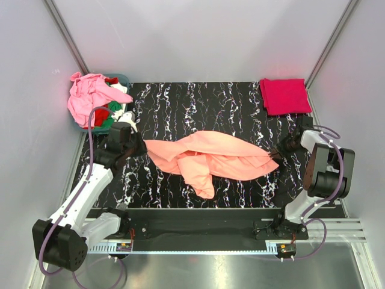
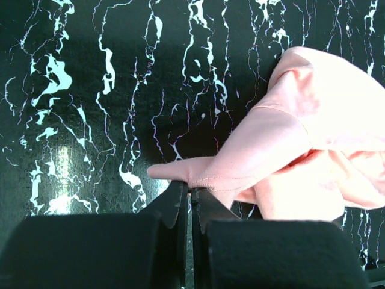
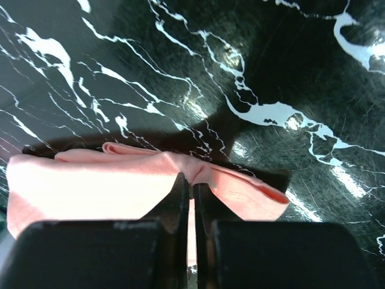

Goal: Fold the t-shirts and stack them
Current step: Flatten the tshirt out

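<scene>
A salmon-orange t-shirt (image 1: 207, 158) lies crumpled and stretched across the middle of the black marbled table (image 1: 180, 108). My left gripper (image 1: 142, 146) is shut on its left end; in the left wrist view the cloth (image 2: 289, 144) bunches out above the closed fingertips (image 2: 191, 194). My right gripper (image 1: 275, 154) is shut on the shirt's right end, where a pinched fold of cloth (image 3: 120, 180) sits between the fingertips (image 3: 194, 183). A folded crimson-pink t-shirt (image 1: 284, 95) lies flat at the back right corner.
A teal tub (image 1: 123, 80) at the back left holds a heap of shirts: light pink (image 1: 87, 96) on top, with red, green and white under it. White walls close in the table on three sides.
</scene>
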You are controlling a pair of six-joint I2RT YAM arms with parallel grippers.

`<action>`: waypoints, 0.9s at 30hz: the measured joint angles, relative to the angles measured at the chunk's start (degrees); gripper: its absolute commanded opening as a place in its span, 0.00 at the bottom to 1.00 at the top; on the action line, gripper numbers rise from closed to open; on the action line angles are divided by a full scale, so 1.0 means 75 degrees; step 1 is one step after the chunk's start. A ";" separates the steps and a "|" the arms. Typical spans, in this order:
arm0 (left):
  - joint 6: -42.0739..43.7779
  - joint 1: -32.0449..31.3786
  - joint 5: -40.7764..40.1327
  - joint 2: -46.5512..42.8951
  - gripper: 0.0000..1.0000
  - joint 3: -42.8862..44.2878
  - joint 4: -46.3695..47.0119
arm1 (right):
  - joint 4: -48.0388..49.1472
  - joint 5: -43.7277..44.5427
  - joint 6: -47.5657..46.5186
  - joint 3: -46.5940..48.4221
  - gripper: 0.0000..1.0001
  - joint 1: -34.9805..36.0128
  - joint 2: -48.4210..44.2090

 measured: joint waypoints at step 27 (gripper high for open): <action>0.0248 0.0000 0.0868 -0.1603 0.00 0.4680 -0.0868 | -0.1804 -0.0793 -0.0251 0.4896 0.00 -0.0020 -0.4797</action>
